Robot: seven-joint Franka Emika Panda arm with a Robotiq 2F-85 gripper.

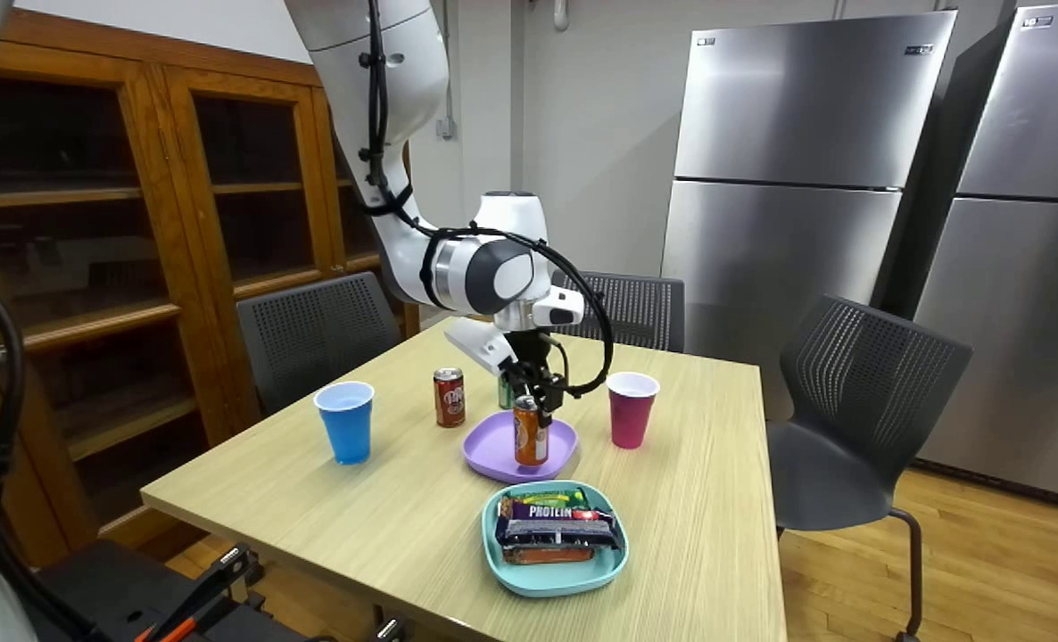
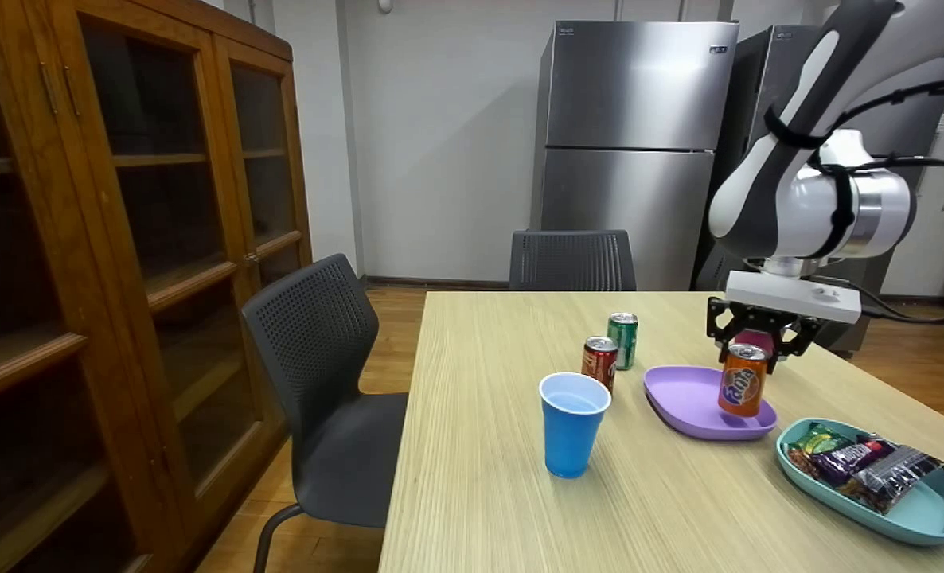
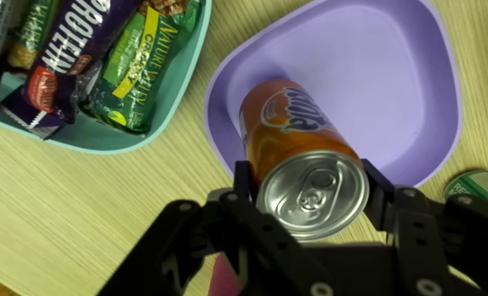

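Wrist view shows the jaws clamped on both sides of an orange can [image 3: 299,123] over a purple plate [image 3: 367,86]; whether its base touches the plate cannot be told. Just beside the plate, a teal dish [image 3: 108,144] holds at least four snack bars [image 3: 71,45] in green, purple and silvery wrappers, one marked "Protein." Cans number three: besides the orange one, a dark red can [image 1: 449,399] and a green can [image 2: 622,342] stand on the pale wooden surface [image 2: 488,438]. Two cups stand there as well, a blue cup [image 2: 571,434] and a magenta cup [image 1: 632,419], each white inside. Three chairs [image 1: 877,383] stand around the surface and two refrigerators [image 1: 797,259] rise behind it in an exterior view. Upright in both exterior views, the orange can carries dark blue Fanta lettering edged in white on its glossy side, and its silver lid bears a ring tab.
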